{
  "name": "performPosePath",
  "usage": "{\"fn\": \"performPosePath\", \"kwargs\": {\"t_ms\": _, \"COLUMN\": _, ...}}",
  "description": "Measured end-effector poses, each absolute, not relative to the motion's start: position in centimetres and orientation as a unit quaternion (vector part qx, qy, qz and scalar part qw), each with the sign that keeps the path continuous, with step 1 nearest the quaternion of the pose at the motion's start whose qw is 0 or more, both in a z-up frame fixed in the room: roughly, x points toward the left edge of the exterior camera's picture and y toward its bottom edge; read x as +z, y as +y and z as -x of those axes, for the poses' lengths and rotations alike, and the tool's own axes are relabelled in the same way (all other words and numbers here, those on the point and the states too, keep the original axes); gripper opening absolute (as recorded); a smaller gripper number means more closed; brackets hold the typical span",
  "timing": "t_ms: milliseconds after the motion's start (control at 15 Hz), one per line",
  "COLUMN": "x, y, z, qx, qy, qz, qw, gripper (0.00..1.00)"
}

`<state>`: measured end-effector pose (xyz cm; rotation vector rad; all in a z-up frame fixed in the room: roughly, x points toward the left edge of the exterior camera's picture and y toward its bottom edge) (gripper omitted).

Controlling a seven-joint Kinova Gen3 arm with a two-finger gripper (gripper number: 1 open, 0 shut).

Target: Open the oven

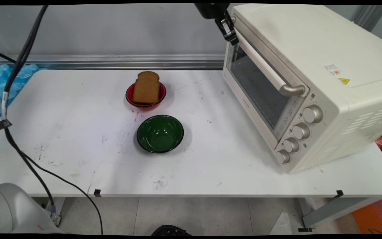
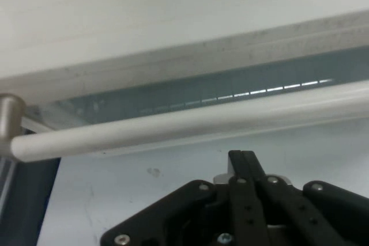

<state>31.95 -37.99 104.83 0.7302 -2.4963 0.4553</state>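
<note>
Here I have the gripper [image 2: 243,159] up at the far end of the toaster oven's [image 1: 313,49] door handle [image 2: 190,122], its fingers pressed together on nothing and just short of the bar. The door is closed. On the table [image 1: 61,132] well left sit a red bowl [image 1: 145,103] with a bread slice [image 1: 146,87] leaning inside, and a green bowl [image 1: 159,133] nearer me.

White table [image 1: 61,132] (scuffed), red bowl [image 1: 145,103], green bowl [image 1: 159,133], cream toaster oven [image 1: 310,83] at right
</note>
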Motion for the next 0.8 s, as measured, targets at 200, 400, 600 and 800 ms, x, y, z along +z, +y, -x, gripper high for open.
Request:
{"fn": "performPosePath", "kwargs": {"t_ms": 200, "x": 105.8, "y": -37.9, "z": -31.4, "qx": 0.172, "qy": -0.916, "qz": -0.267, "qw": 0.243, "gripper": 0.0}}
{"fn": "performPosePath", "kwargs": {"t_ms": 400, "x": 106.5, "y": -37.8, "z": -30.9, "qx": 0.174, "qy": -0.916, "qz": -0.267, "qw": 0.243, "gripper": 0.0}}
{"fn": "performPosePath", "kwargs": {"t_ms": 600, "x": 106.9, "y": -37.8, "z": -30.3, "qx": 0.172, "qy": -0.913, "qz": -0.271, "qw": 0.251, "gripper": 0.0}}
{"fn": "performPosePath", "kwargs": {"t_ms": 800, "x": 107.0, "y": -38.0, "z": -29.9, "qx": 0.17, "qy": -0.91, "qz": -0.275, "qw": 0.259, "gripper": 0.0}}
